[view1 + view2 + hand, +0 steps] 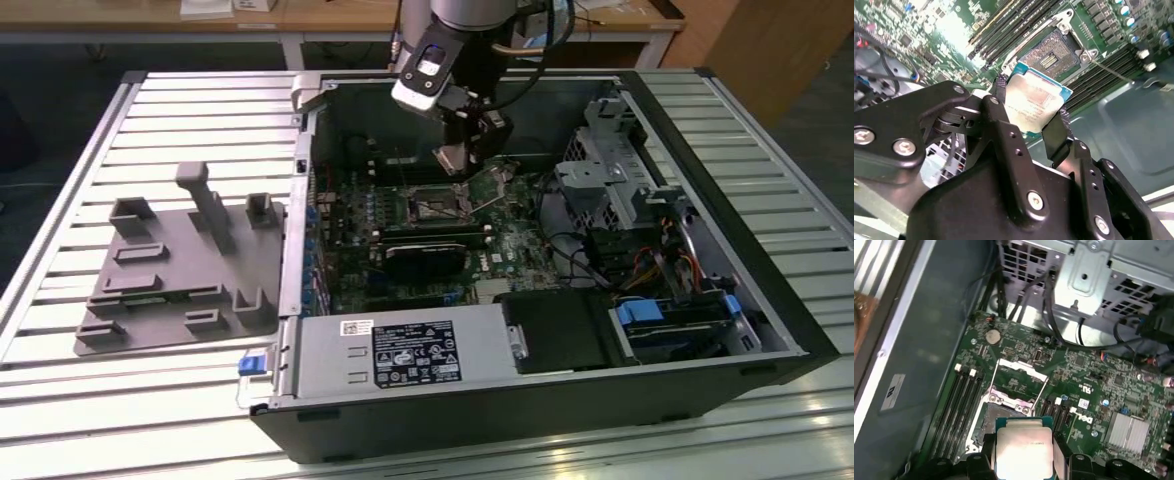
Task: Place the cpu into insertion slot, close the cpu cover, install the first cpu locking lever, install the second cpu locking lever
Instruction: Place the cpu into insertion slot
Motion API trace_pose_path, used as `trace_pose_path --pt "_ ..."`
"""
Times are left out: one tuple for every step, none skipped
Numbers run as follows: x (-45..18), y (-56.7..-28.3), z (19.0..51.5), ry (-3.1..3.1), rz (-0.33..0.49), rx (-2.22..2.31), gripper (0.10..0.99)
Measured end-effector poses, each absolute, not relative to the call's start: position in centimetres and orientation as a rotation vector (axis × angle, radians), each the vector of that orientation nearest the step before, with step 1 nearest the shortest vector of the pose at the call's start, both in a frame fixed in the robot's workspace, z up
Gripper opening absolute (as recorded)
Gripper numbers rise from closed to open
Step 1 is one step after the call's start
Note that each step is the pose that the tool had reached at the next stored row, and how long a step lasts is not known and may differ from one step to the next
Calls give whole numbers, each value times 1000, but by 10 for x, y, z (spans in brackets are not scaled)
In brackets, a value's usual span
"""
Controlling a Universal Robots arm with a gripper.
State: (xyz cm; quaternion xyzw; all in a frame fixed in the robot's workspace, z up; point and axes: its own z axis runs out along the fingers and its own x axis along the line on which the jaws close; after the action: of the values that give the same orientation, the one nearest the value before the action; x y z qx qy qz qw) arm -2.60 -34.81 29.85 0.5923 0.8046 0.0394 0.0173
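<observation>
In the exterior view, your arm's black two-fingered gripper (457,158) hangs inside the open black computer case (534,410), which lies on the slatted metal table (134,400), just above the green circuit board (521,262). The small square black insertion slot with its silvery rim (438,208) sits below the gripper and a little nearer. The thin silvery square-framed cpu cover (497,182) stands raised at the slot's side toward the exterior view's right. In the second wrist view, the black fingers (1055,134) are clenched on two opposite edges of the flat square cpu with the silver-grey metal top (1036,102). It is carried clear of the board, and the slot (1054,55) lies bare beyond it, its dark centre uncovered. In the first wrist view, the cpu (1024,447) hangs over the slot's (985,421) near edge, with the cover (1021,376) swung up past it and the thin wire locking levers (993,376) released at its sides. You are on the first step: the chip is gripped but not seated. Seating it calls, I judge, for squaring its edges to the socket, keeping it level and lowering it gently, since a skewed drop could harm the contacts.
</observation>
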Motion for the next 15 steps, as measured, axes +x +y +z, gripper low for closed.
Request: trace_pose_path --pt "-26 -348 298 2485 122 1860 537" --pt "-26 -348 297 2471 122 1877 537" --pt "-26 -348 296 2461 122 1889 537" --pt "-26 -348 295 2452 122 1899 537" --pt "-26 -348 294 2444 124 1908 537" --pt "-26 -348 293 2437 126 1912 537" --pt "-27 -348 292 2431 129 1915 537" --pt "-27 -348 291 2424 133 1918 537" --pt "-27 -348 291 2417 136 1921 537" --pt "-27 -348 290 2411 139 1924 537" --pt "-27 -348 289 2405 142 1926 537" --pt "-27 -348 288 2399 146 1929 537" --pt "-28 -348 288 2392 149 1932 537" --pt "-28 -348 287 2384 151 1938 537" --pt "-28 -348 286 2373 151 1949 537"
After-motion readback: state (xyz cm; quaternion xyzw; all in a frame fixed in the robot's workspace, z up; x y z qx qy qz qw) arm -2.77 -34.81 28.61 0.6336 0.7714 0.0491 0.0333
